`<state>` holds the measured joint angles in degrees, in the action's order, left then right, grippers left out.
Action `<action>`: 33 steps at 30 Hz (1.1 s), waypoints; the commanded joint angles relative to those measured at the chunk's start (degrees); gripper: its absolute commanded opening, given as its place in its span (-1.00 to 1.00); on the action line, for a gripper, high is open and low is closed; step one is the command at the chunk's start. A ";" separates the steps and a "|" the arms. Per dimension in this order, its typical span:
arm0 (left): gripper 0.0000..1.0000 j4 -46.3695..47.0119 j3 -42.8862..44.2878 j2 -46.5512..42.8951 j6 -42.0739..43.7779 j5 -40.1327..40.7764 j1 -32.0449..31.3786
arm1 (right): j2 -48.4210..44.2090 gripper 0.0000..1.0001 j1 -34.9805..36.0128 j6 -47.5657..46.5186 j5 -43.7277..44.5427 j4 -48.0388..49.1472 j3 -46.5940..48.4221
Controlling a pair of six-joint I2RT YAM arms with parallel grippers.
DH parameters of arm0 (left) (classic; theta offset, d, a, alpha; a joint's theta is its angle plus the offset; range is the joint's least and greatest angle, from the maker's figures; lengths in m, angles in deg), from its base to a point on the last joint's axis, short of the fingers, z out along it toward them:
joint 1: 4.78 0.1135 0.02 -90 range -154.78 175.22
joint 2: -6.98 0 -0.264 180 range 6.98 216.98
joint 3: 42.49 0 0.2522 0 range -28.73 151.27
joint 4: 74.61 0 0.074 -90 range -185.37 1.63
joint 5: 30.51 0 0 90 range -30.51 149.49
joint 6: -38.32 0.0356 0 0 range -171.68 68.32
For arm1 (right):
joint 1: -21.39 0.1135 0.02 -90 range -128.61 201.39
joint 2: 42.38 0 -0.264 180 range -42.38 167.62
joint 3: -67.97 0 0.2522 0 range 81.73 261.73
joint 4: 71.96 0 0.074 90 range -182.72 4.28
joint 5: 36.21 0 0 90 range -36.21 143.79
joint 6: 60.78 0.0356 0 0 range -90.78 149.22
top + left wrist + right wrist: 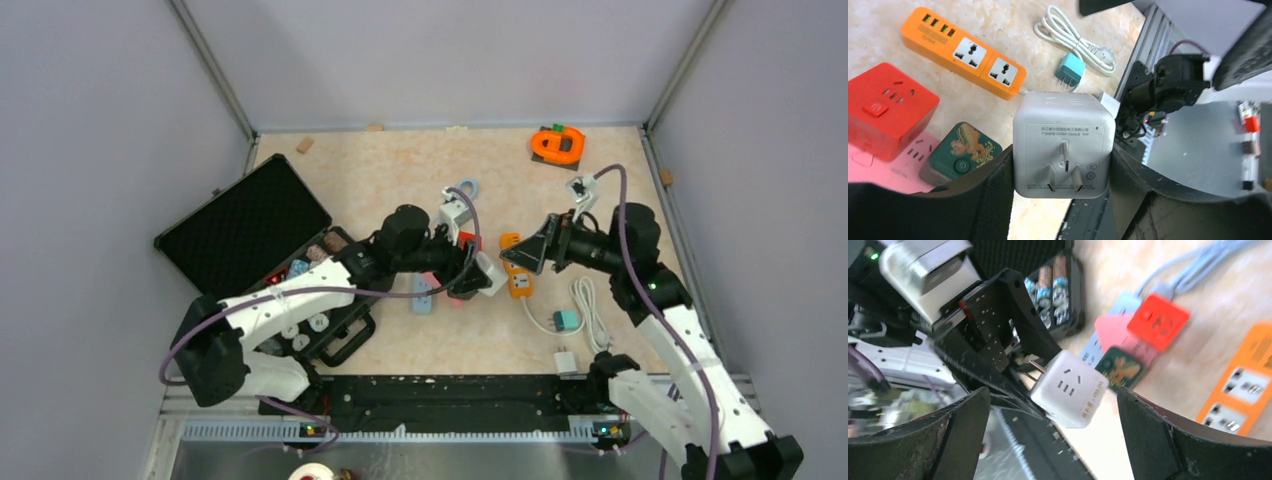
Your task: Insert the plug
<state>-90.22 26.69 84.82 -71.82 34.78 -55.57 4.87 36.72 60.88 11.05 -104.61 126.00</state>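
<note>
My left gripper point(476, 277) is shut on a white cube plug adapter point(1063, 142), its three prongs facing the wrist camera. It holds the cube above the table, over the socket cluster; the cube also shows in the top view point(491, 272) and the right wrist view point(1073, 388). An orange power strip point(963, 52) with two universal sockets lies beyond it, also in the top view point(517, 272). My right gripper point(520, 253) is open and empty, facing the cube, its fingers point(963, 435) wide apart over the strip.
A red cube socket point(888, 115), a green dragon-print adapter point(960, 152) and a pink strip point(878, 172) lie left of the held cube. A teal plug point(566, 320) with coiled white cable, a white charger point(566, 362), an open black case point(245, 225) and an orange object point(557, 145) surround them.
</note>
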 commanded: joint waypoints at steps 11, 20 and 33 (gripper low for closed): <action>-1.00 8.35 -6.42 -14.97 -40.95 -11.42 13.97 | -24.93 0.97 0.51 -14.82 0.99 50.35 -24.10; -1.00 22.92 -8.30 -14.30 -56.93 -19.55 14.24 | -21.75 0.97 3.05 -16.95 0.43 79.38 -33.16; -1.00 26.99 -8.08 -11.66 -59.99 -22.46 14.23 | -7.74 0.97 25.78 -41.68 16.94 72.80 -25.02</action>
<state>-68.93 18.71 72.91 -130.31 13.86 -41.32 -6.15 59.02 26.02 22.52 -35.61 97.70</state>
